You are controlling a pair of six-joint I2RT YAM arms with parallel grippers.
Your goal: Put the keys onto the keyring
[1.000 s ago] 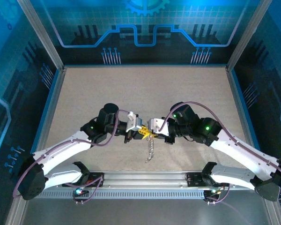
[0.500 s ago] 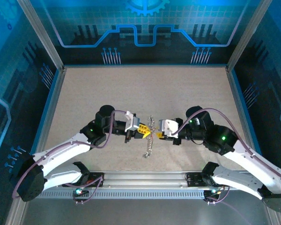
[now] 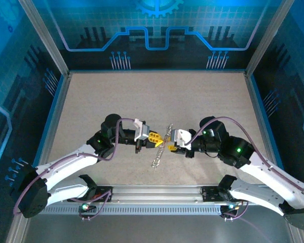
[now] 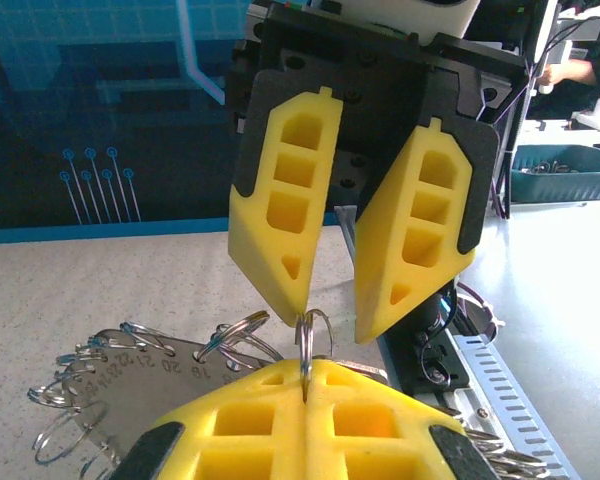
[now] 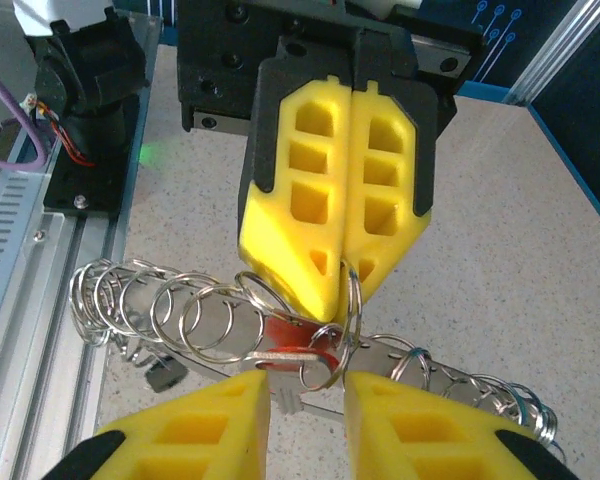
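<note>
Since a second ago the right arm has drawn back slightly towards its own side and risen a little, its jaws have parted, and the hanging bundle of rings has swung from near vertical to a slant across the table (image 3: pixel 142 96). Now the left gripper (image 3: pixel 157 138) reaches in from the left with its yellow fingers pressed together, clamped on the thin wire of the keyring (image 4: pixel 305 345), which stands edge-on out of the seam between the two pads. From that ring hangs a numbered metal plate (image 4: pixel 155 375) fringed with many small split rings (image 5: pixel 130 295), and from above it reads as a chain-like strip slanting between the two grippers. Just beside the clamped ring sits one of the keys (image 5: pixel 300 335), red-headed, its silver blade lying level under the ring; whether it is threaded onto the wire cannot be told. To the right, the right gripper (image 3: pixel 169 147) faces the left one tip to tip, its jaws apart and empty. Its fingertips (image 4: pixel 395 310) stand one to either side of the ring, close to it, though contact cannot be made out.
</note>
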